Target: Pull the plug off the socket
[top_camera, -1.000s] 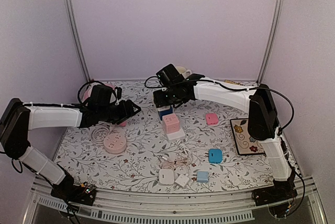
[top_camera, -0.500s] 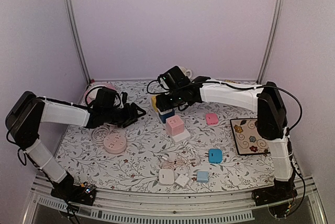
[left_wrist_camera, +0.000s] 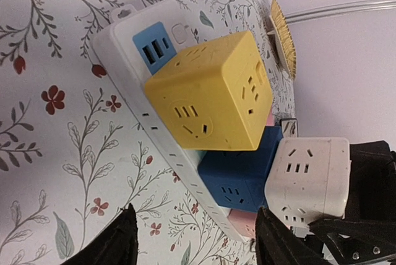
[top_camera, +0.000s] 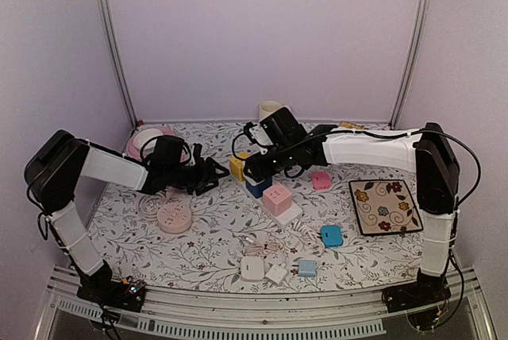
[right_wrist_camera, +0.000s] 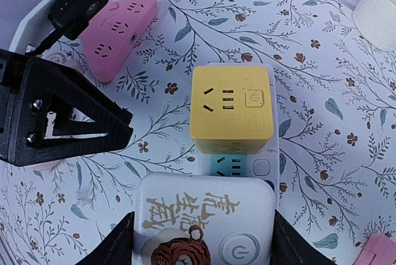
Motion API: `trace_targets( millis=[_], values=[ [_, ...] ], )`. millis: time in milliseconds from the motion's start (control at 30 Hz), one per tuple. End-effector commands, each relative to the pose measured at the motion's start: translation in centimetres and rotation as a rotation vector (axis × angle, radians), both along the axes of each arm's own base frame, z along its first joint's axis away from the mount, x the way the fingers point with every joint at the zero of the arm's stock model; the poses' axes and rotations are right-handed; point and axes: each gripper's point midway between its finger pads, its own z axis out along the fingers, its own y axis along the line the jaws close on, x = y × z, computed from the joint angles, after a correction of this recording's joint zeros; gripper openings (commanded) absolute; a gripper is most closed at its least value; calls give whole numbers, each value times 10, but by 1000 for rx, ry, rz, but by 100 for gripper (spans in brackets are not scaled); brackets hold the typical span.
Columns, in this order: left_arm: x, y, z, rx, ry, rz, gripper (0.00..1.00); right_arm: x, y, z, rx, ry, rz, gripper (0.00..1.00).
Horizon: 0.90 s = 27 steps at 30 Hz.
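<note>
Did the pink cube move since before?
Yes. The pink cube slid right, closer to the flowered tile, which stayed put.

Floral plate (top_camera: 382,206), white cup (top_camera: 269,108), pink bowl (top_camera: 138,146)

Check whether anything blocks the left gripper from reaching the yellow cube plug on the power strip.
Nothing visible does. The open left gripper faces the yellow cube plug across the power strip's edge; the white cube held by the right gripper sits off to the side.
</note>
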Motion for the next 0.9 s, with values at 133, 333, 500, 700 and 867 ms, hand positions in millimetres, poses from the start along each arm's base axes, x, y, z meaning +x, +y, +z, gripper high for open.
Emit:
trace_targets(
  millis=[133,333,500,700,867],
  values=[
    [7,-17,8,-38,-22,-30,64,5,13,59,169,-47,-8,24],
    [1,-22,3,-39,-13,-48,64,9,16,79,251,-11,-36,21],
    [-4,-30,0,-48,-7,-68,63,13,21,89,269,-26,-38,20],
    [-11,-43,-2,-57,-4,-100,64,17,25,96,282,-15,-55,20],
    [-15,-48,-1,-84,-5,-109,64,21,23,101,307,-2,-105,20]
  ],
)
